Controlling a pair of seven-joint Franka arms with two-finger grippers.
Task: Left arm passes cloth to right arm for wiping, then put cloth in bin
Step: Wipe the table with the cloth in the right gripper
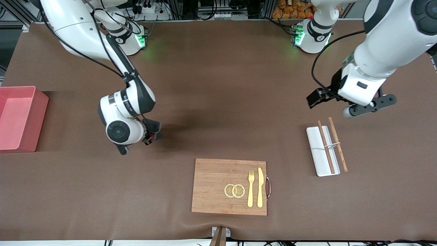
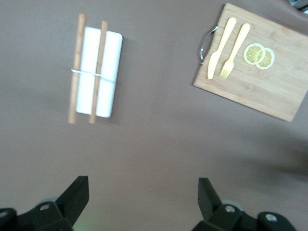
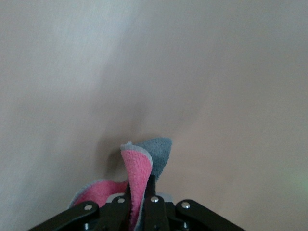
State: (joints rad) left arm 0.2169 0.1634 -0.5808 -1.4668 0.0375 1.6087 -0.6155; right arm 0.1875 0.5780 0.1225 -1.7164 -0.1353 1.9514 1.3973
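My right gripper, left of centre in the front view, pinches the cloth low over the table for wiping, while my left gripper moves wide open and empty at upper right.

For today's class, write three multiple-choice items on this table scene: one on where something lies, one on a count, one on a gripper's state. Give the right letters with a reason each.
1. Where do the two lemon slices lie?
A. on the rectangular wooden board
B. in the salmon-pink plastic bin
C. on the white rectangular tray

2. How many brown wooden sticks lie at the white tray?
A. one
B. two
C. four

3. What is the right gripper doing?
A. standing open over the board
B. shut on the grey and pink cloth
C. shut on the yellow fork

Answers:
1 A: the slices sit on the board beside the fork and the yellow knife.
2 B: two sticks run along the tray.
3 B: the right wrist view shows the cloth pinched between the fingers; the left gripper is open.
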